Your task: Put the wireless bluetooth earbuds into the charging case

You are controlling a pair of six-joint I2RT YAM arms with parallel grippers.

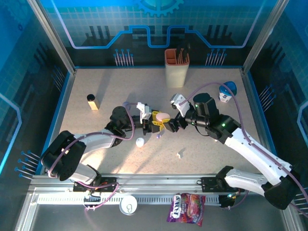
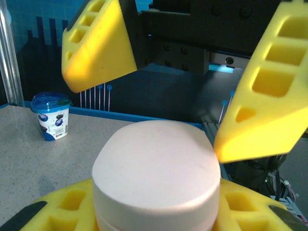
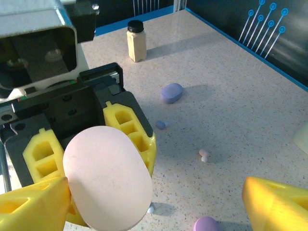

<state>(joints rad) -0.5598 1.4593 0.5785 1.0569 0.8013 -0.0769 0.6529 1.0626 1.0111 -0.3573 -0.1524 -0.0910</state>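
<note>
The earbuds are down on the speckled beige table, none in a case. I can pick out a tiny pale pink plastic earbud and a small lilac earbud, both lying loose between the grippers and a lilac pebble-shaped case farther out on the table. The pale pink pebble-shaped charging case is off the table at mid-scene. The left gripper is clamped on its sides with its yellow fingers. The right gripper faces it, jaws spread wide with nothing in them, one finger on either side of the case top and not touching it.

I read this as the opening step: the lid looks shut, and no earbud has been picked up yet. Next I would need the right fingers to close on the upper shell alone, above the seam. The lift must be gentle enough that the case is not twisted out of the left grip.

The left wrist camera gives me the seam low on the case and the gap to the right fingers. It also shows a blue-lidded printed tub beyond. The right wrist camera gives me the loose earbuds, which the top camera barely resolves. The top camera adds a white rounded case on the near side.
</note>
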